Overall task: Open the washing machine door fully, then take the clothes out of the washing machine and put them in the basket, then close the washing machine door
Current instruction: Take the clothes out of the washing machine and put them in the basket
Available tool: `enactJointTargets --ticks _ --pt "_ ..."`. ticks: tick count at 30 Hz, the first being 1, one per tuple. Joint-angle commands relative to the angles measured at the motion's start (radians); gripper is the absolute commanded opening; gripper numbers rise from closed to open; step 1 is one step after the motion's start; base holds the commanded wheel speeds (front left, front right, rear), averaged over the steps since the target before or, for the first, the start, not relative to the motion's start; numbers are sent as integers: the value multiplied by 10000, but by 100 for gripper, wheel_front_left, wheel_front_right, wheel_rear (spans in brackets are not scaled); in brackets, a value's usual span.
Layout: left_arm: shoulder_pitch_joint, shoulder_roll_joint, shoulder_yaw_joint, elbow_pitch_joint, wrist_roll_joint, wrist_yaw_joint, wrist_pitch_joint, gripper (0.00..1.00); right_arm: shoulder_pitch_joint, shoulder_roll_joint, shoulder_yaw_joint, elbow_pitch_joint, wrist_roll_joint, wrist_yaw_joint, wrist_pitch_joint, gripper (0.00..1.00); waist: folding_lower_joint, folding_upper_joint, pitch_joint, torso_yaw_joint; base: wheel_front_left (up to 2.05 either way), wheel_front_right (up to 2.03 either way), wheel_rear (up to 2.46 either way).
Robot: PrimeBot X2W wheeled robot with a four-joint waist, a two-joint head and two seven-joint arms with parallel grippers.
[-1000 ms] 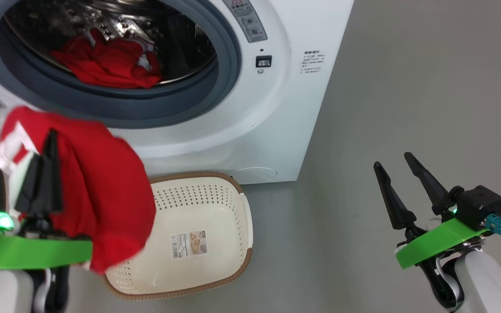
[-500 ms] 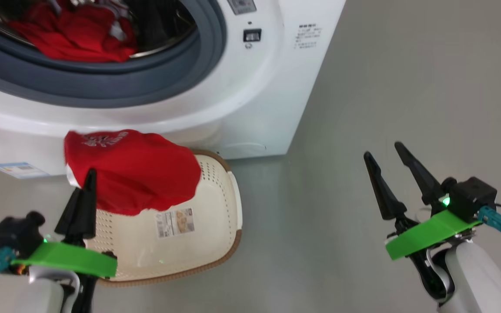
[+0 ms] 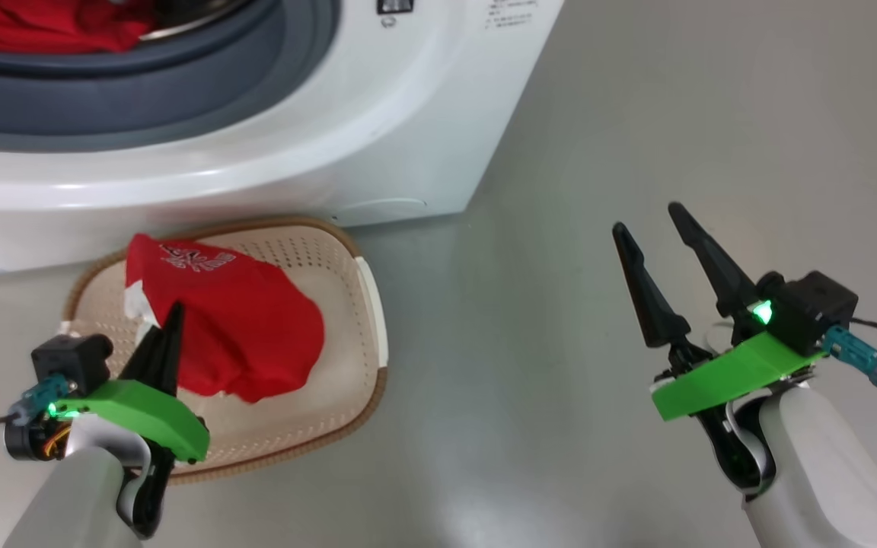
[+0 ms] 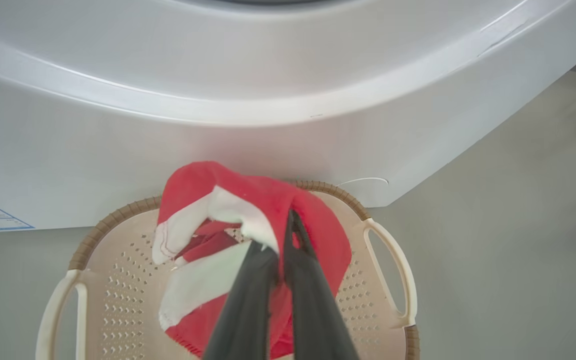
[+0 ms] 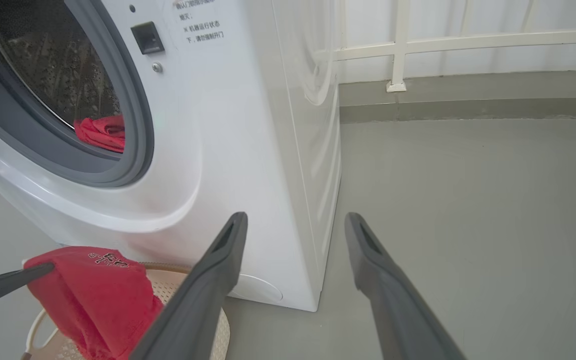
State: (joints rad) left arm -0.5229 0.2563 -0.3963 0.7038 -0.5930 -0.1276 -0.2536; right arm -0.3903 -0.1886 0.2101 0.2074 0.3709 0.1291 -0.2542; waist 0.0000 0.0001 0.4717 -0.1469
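Left arm is reaching low over the basket, forearm rising from the lower left of the head view, fingers pointing toward the washing machine. Left gripper is pinching a red garment: in the left wrist view its 2 dark fingers are lying almost together, with red and white-trimmed cloth bunched between and over their tips. The garment is hanging over the basket's middle, its lower folds dipping inside the brown rim (contact with the basket's bottom cannot be made out).

The basket is sitting on the grey floor, its far rim just at the foot of the machine's front, near the right corner.

Right arm is idling well apart on the right, forearm angled up from the lower right corner. Right gripper is holding nothing, its 2 fingers spread wide over bare floor.

More red clothes are lying in the drum, behind the grey ring's lower lip.
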Motion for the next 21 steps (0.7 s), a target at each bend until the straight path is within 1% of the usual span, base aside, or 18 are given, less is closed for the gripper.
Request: enactJointTargets --ticks 1,7,10,16,20,21 --pt "-242 349 199 80 -73 -31 -82 0 -26 24 184 -276 -28 16 -76 100 0 -1 317 -232 0 0 0" --pt "-1108 324 -522 1838 -433 -31 -82 0 -321 169 288 -401 -85 16 -76 100 0 -1 823 -442 0 0 0" --pt "-1458 317 -1050 2582 -635 -31 -82 0 -470 211 367 -452 -98 16 -76 100 0 -1 1042 -581 0 0 0" --pt "-1938 434 -1848 3597 -1149 -31 -82 0 -614 351 579 -498 -143 16 -76 100 0 -1 1276 -891 0 0 0" --pt "-2149 511 -2253 4082 -1518 -31 -82 0 -626 370 629 -469 -139 16 -76 100 0 -1 1303 -969 0 0 0" --pt "-2191 514 -2342 4177 -1615 -31 -82 5 -626 376 632 -454 -141 16 -76 100 0 -1 1295 -976 0 0 0"
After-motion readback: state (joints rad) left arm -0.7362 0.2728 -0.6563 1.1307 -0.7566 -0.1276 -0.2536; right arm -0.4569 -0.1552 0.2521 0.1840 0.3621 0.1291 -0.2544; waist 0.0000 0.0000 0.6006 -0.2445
